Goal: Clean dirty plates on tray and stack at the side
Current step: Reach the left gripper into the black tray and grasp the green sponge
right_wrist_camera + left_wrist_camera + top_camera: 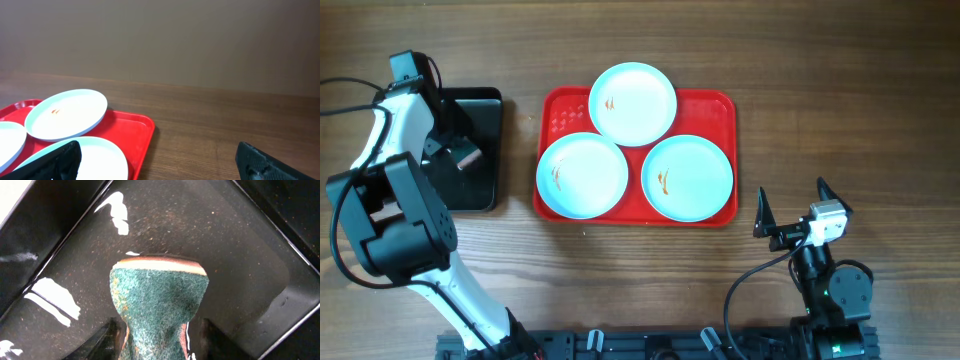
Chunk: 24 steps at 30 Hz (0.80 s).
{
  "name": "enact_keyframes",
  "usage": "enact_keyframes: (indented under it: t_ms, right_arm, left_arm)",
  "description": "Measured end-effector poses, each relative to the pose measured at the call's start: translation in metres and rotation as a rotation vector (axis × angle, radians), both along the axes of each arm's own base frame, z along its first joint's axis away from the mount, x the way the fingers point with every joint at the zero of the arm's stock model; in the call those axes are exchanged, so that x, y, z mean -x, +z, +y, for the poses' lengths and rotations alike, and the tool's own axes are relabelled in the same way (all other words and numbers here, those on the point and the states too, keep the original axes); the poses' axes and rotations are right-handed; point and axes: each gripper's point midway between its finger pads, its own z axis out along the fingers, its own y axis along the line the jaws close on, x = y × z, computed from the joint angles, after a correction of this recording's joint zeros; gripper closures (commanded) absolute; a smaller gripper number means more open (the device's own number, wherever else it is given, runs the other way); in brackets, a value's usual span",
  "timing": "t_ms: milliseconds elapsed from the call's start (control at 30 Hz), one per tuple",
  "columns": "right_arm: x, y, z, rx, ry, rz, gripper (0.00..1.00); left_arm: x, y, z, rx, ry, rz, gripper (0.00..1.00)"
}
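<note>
Toward the left edge of the table (840,80): black tray (485,120), glossy, with the left arm bent over it. Inside this tray, as seen from the left wrist, left gripper (157,342) low over the dark floor, closing around a sponge (160,300), not yet gripping it. Left fingers (107,340) on either side of the sponge, not yet pressed into it; sponge narrow there and wider at the free end. Green rough face toward the camera, pale layer showing at the far end. Cannot tell whether touching the floor of the black tray or just above it.

At the middle of the table: red tray (715,110), long side running left to right. Carries all three plates. Back plate (632,103) at the middle of the far rim of the red tray, reaching a little over this rim. Front left plate (582,175) in the front left corner, front right plate (687,177) in the front right corner. Packed close together, with a small gap between the two front plates. Small orange smear on each one.

Just to the right of the front right corner of the red tray: right gripper (790,187), apart from the tray, over bare wood. Right fingers (763,212) spread wide, nothing between them.
</note>
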Motion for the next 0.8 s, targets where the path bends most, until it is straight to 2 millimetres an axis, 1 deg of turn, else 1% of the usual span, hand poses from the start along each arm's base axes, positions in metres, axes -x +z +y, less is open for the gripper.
enact_keyframes:
  t_ms: [133, 233, 267, 300, 333, 367, 400, 433, 533, 633, 700, 733, 767, 800]
  right_arm:
    - [0.0, 0.0, 0.0, 0.0, 0.0, 0.0, 0.0]
    - [0.0, 0.0, 0.0, 0.0, 0.0, 0.0, 0.0]
    - [0.0, 0.0, 0.0, 0.0, 0.0, 0.0, 0.0]
    - [0.0, 0.0, 0.0, 0.0, 0.0, 0.0, 0.0]
    - [0.0, 0.0, 0.0, 0.0, 0.0, 0.0, 0.0]
    - [0.0, 0.0, 0.0, 0.0, 0.0, 0.0, 0.0]
    - [0.0, 0.0, 0.0, 0.0, 0.0, 0.0, 0.0]
    - [0.0, 0.0, 0.0, 0.0, 0.0, 0.0, 0.0]
    - [0.0, 0.0, 0.0, 0.0, 0.0, 0.0, 0.0]
    - [0.0, 0.0, 0.0, 0.0, 0.0, 0.0, 0.0]
    - [0.0, 0.0, 0.0, 0.0, 0.0, 0.0, 0.0]
    - [0.0, 0.0, 0.0, 0.0, 0.0, 0.0, 0.0]
    - [0.0, 0.0, 0.0, 0.0, 0.0, 0.0, 0.0]
    - [0.0, 0.0, 0.0, 0.0, 0.0, 0.0, 0.0]
  left_arm:
    - [-0.001, -0.001, 0.0, -0.001, 0.0, -0.004, 0.53]
    - [0.008, -0.013, -0.003, 0.005, 0.0, 0.016, 0.53]
    - [0.011, -0.015, -0.003, 0.008, 0.0, 0.024, 0.56]
    - [0.011, -0.016, -0.004, 0.008, 0.0, 0.027, 0.66]
    - [0.012, -0.016, -0.004, 0.009, -0.001, 0.028, 0.71]
    - [0.012, -0.016, -0.004, 0.008, -0.005, 0.03, 0.73]
    - [0.012, -0.016, -0.004, 0.009, -0.004, 0.03, 0.8]
    - [0.012, -0.016, -0.004, 0.01, 0.0, 0.03, 0.96]
    - [0.013, -0.016, -0.004, 0.01, 0.0, 0.031, 0.96]
    - [0.018, -0.016, -0.006, 0.017, 0.0, 0.052, 0.96]
    - [0.019, -0.007, -0.009, 0.029, -0.004, 0.037, 0.96]
    - [0.018, 0.005, -0.011, 0.031, -0.007, 0.007, 0.96]
    - [0.013, 0.025, -0.012, 0.027, -0.012, -0.044, 0.96]
    - [0.01, 0.053, -0.012, 0.013, -0.016, -0.112, 0.96]
